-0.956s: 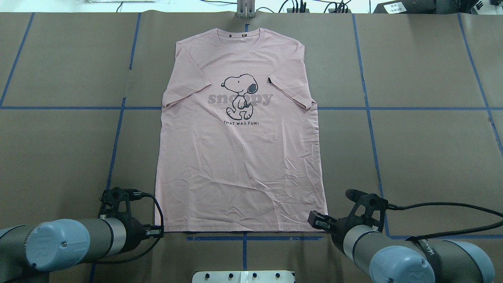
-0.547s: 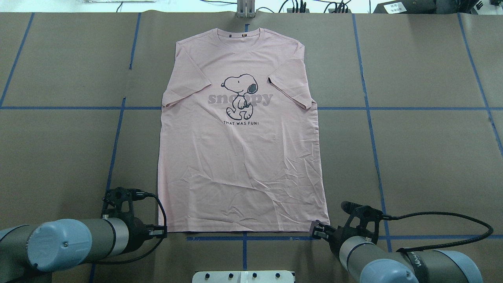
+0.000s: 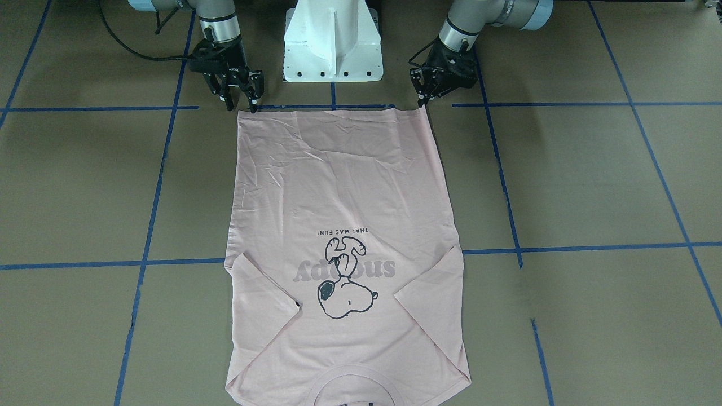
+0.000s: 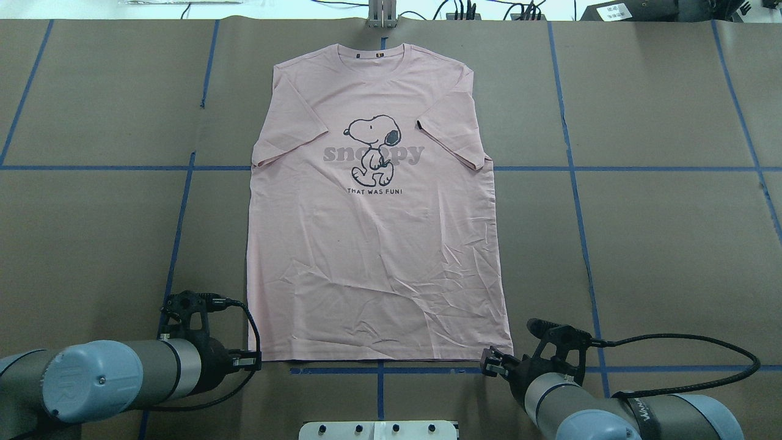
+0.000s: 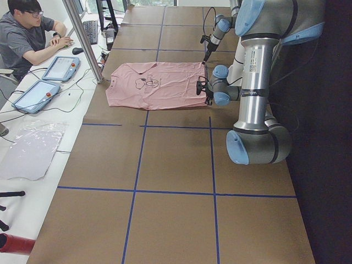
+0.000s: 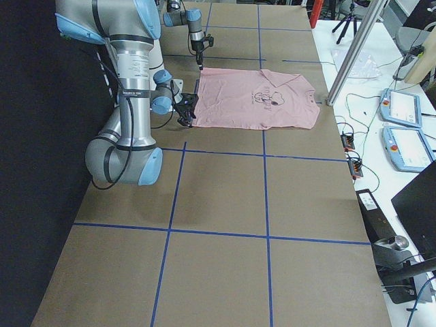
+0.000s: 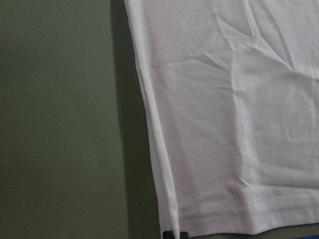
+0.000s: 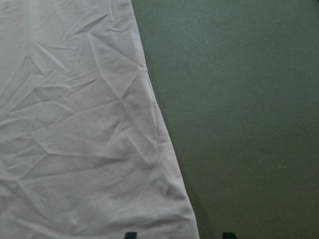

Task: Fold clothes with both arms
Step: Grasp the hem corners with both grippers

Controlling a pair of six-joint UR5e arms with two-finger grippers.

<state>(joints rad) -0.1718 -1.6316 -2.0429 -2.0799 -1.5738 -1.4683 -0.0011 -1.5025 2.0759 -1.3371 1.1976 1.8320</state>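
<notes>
The T-shirt [image 4: 379,244] lies flat, print up, at the middle of the table [image 4: 672,244], with its collar at the far edge and its hem toward the robot-side edge. Left gripper [image 3: 421,101]: jaws drawn together, tips touching one hem corner (grip on fabric cannot be confirmed). Right gripper [image 3: 240,104]: jaws spread wide, straddling the other hem corner.
</notes>
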